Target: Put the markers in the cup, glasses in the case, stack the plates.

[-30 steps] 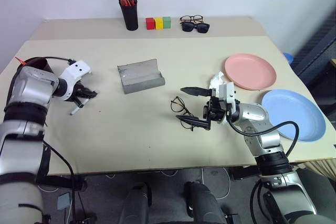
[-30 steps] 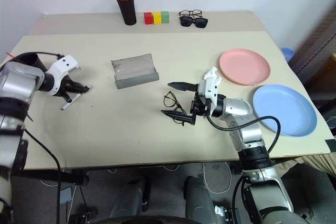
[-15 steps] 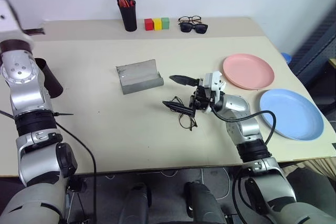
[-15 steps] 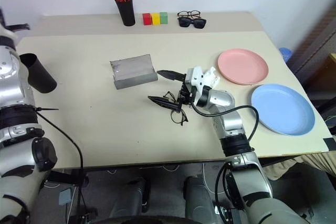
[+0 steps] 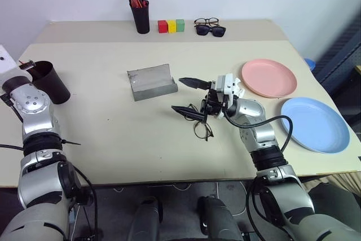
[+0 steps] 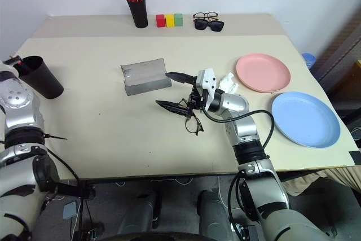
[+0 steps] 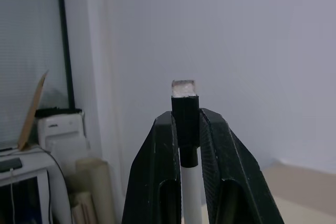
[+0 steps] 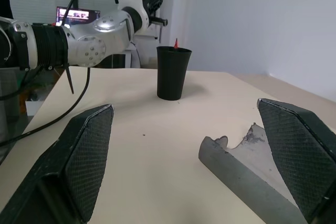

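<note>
Left end effector (image 7: pixel 188 129) pinches a white, black-capped marker (image 7: pixel 186 124); right end effector (image 5: pixel 187 95) spread wide.

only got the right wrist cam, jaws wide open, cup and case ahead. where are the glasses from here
observer: The glasses lie folded on the table, right beneath the right gripper; I cannot tell whether the lower finger touches them.
operator: left holding anything
observer: Yes, the left gripper is shut on the white marker, black cap up between the jaws.
operator: plates stacked yet
observer: No. The pink plate and the blue plate lie apart, side by side on the robot's right.
</note>
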